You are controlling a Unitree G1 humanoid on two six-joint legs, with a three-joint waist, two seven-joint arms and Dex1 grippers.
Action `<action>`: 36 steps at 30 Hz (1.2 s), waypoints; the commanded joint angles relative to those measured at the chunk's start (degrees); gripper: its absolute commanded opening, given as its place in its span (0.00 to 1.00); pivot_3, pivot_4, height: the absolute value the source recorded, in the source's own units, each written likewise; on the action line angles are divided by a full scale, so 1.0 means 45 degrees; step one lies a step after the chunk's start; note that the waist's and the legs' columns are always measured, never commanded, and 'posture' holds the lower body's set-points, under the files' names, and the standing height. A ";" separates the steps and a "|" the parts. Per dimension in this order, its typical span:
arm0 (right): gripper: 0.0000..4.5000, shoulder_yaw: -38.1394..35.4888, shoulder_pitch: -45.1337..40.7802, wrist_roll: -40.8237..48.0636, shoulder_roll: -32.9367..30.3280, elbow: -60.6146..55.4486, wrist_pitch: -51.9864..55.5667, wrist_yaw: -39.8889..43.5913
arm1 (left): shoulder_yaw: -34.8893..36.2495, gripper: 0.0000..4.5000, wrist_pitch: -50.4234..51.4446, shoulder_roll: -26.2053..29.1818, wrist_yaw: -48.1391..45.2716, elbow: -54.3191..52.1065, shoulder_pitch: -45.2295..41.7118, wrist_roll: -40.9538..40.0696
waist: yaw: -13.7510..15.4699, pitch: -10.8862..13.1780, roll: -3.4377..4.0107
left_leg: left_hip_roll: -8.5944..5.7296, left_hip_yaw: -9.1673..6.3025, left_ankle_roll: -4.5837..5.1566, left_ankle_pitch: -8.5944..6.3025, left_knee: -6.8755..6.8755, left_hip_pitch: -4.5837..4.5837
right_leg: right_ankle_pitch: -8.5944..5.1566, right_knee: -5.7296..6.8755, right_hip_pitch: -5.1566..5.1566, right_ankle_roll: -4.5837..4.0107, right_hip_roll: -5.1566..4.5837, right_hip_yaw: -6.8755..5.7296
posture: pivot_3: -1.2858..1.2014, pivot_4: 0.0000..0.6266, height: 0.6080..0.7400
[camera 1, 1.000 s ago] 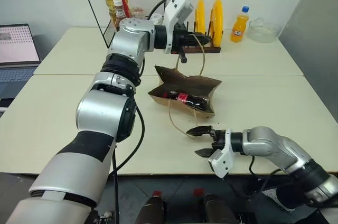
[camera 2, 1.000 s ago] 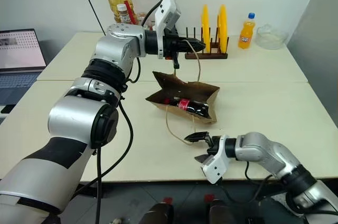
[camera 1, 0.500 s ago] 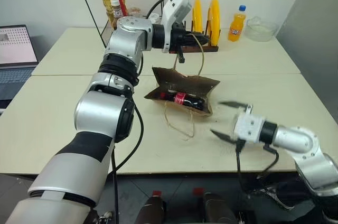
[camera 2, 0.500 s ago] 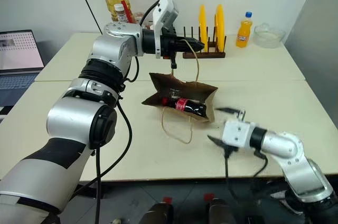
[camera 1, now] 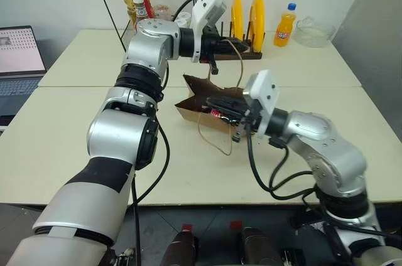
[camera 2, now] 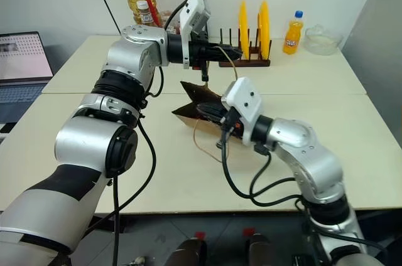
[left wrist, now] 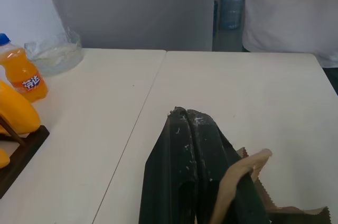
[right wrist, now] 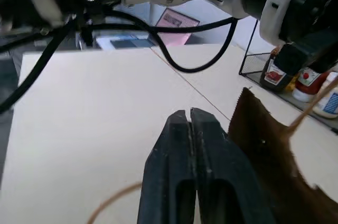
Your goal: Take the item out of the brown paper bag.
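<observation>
The bag stood upright near the middle of the table, its mouth partly propped open. The left gripper hung above it with fingers pressed together, pinching one cord handle and holding it up taut. In the left wrist view a strip of brown paper lay against the closed fingers.

The right gripper was level at the bag's mouth, pointing left, fingers together with nothing between them in the right wrist view. The bag's torn edge stood just beside it.

The cola bottle lay inside the bag; just a bit of its red label was visible past the right gripper. The second handle trailed loose on the table on the near side.

At the far edge stood a plate rack with yellow plates, an orange soda bottle and a glass bowl. A laptop sat far left.
</observation>
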 commanded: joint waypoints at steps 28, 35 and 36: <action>0.21 0.3141 -0.1799 -0.4783 -0.1262 0.5832 -0.1187 0.0137 | 0.0150 0.00 0.0044 0.0000 -0.0265 -0.1123 0.0155 -0.0297 | -0.0366 0.0002 0.0005 | -0.0006 0.0025 -0.0010 0.0006 0.0004 -0.0025 | 0.0004 0.0088 -0.0115 -0.0004 0.0014 0.0052 | 0.52 0.24 1.00; 0.76 0.4096 -0.2165 -0.6015 -0.2031 0.6077 -0.1718 0.1054 | 0.0157 0.00 -0.0032 0.0032 -0.0321 -0.1094 0.0163 -0.0292 | -0.0419 0.0002 0.0005 | -0.0008 0.0023 -0.0010 0.0006 0.0013 -0.0023 | 0.0004 0.0100 -0.0114 -0.0004 0.0014 0.0050 | 0.52 0.24 1.00; 0.82 0.4114 -0.2204 -0.6042 -0.2065 0.6094 -0.1699 0.1197 | 0.0160 0.00 -0.0043 0.0030 -0.0309 -0.1078 0.0155 -0.0289 | -0.0422 0.0002 0.0005 | -0.0008 0.0023 -0.0011 0.0007 0.0012 -0.0023 | 0.0004 0.0100 -0.0115 -0.0004 0.0014 0.0050 | 0.52 0.24 1.00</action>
